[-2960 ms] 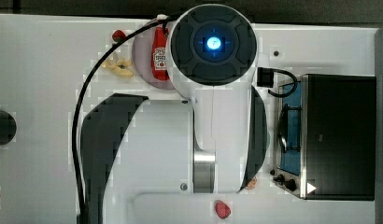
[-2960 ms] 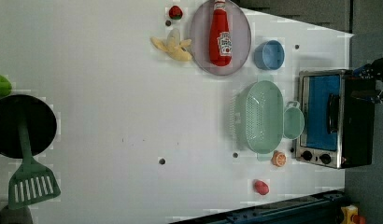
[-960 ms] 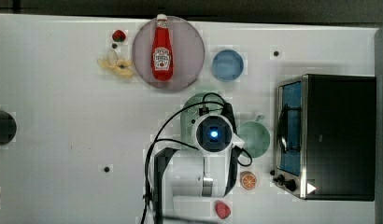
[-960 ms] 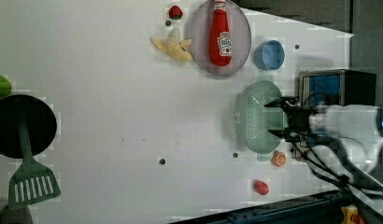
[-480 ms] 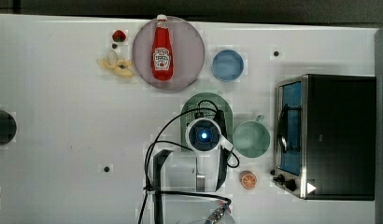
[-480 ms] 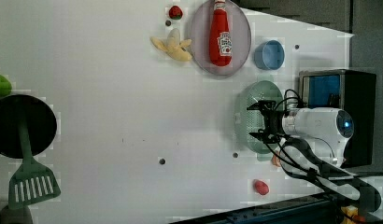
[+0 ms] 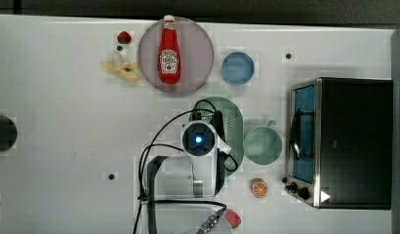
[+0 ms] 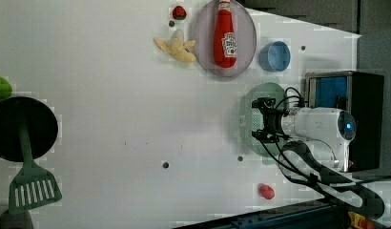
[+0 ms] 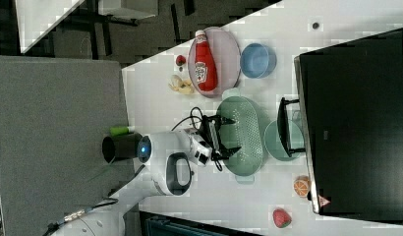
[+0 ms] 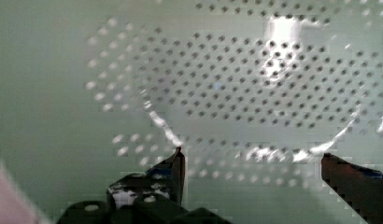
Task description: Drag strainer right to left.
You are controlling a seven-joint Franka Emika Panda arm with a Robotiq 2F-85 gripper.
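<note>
The strainer is a pale mint-green oval colander with small holes, standing beside the toaster oven. It also shows in the left view and the right view. My gripper is open and reaches down into the strainer's bowl, its two dark fingers spread along the bowl's length. In the right view the gripper hangs over the side of the bowl away from the oven. In the wrist view the perforated strainer floor lies close under the gripper, and nothing sits between the fingers.
A round green cup touches the strainer on the oven side. The toaster oven stands at the top view's right. A blue bowl, a plate with a ketchup bottle, a banana and an orange slice lie around.
My arm has moved toward the top view's bottom, lowering the open gripper into the strainer. The strainer itself has not visibly shifted.
</note>
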